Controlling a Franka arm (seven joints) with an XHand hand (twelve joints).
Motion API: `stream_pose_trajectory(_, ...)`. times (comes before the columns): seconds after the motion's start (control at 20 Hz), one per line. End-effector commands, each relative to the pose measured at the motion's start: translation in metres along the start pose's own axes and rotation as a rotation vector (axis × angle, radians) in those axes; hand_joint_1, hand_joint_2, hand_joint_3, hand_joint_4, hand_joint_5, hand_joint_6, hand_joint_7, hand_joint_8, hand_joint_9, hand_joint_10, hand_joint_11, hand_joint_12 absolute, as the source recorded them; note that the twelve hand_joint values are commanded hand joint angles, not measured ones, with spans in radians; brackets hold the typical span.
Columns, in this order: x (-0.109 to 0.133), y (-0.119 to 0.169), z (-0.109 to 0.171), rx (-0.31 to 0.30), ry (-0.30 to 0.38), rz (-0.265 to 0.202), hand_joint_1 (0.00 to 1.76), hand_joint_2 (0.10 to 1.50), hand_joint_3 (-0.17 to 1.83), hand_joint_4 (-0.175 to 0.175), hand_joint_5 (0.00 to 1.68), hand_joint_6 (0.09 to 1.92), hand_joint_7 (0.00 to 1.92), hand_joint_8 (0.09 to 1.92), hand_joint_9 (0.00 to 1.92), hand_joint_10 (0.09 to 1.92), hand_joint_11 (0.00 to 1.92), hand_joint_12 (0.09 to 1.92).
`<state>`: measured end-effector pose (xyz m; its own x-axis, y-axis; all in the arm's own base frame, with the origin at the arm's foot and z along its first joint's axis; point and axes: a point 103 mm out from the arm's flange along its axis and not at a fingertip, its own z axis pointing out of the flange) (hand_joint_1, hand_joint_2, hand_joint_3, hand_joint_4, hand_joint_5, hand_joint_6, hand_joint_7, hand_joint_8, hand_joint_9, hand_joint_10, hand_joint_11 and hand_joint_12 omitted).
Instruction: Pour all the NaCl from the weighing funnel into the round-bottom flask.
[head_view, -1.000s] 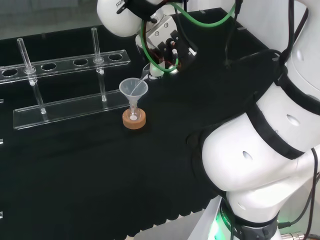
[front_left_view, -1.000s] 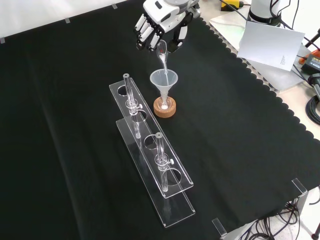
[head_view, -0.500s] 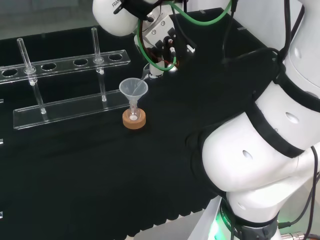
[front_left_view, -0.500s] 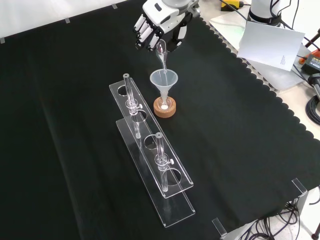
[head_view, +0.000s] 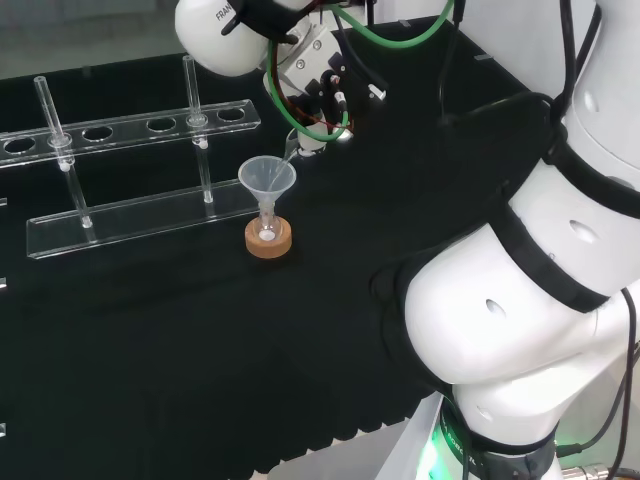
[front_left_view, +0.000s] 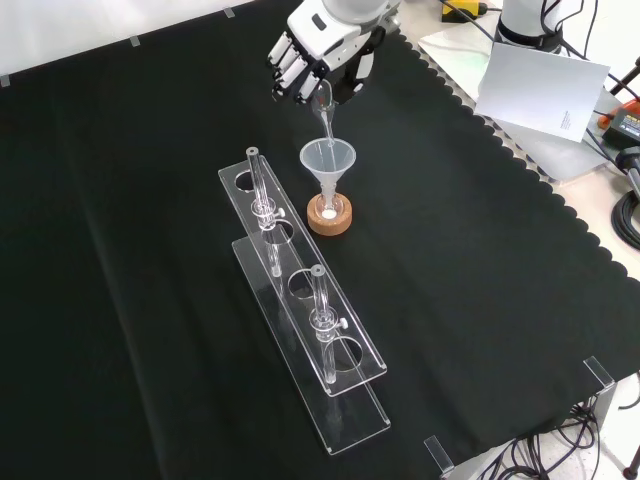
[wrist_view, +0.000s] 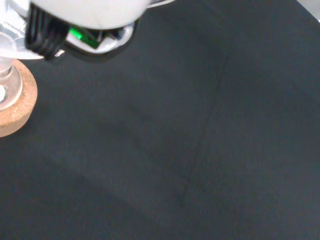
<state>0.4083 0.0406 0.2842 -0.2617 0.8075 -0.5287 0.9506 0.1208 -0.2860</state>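
Front view has the hand (front_left_view: 318, 45) pinching the weighing funnel (front_left_view: 324, 108), tipped spout-down into a funnel (front_left_view: 328, 160) atop the flask (front_left_view: 328, 208) beside the clear rack; white salt (front_left_view: 327, 212) lies inside, so pouring seems nearly done.

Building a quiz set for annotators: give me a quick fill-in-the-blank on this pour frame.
1. The black and white hand holds the clear glass weighing funnel tilted, its tip over the clear conical ____.
2. The small clear round-bottom flask sits on a ____ ring stand.
3. In the front view, the clear acrylic rack carries ____ upright glass tubes.
4. The powder in the flask's bottom is ____.

Missing words: funnel; cork; two; white
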Motion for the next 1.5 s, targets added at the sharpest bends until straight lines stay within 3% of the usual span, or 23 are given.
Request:
stream_pose_trajectory(0.05, 0.005, 0.000, -0.003, 0.007, -0.015, 0.001, 1.15, 0.60, 0.66, 0.175, 1.42, 0.40, 0.54, 0.66, 0.92, 0.38, 0.76, 1.10)
stream_pose_trajectory(1.25, 0.016, 0.001, -0.014, 0.005, -0.135, -0.027, 1.15, 0.60, 0.66, 0.175, 1.42, 0.40, 0.54, 0.66, 0.91, 0.38, 0.75, 1.10)
stream_pose_trajectory(1.5, 0.016, 0.002, -0.014, 0.004, -0.113, -0.017, 1.15, 0.60, 0.66, 0.175, 1.42, 0.40, 0.54, 0.66, 0.91, 0.38, 0.75, 1.10)
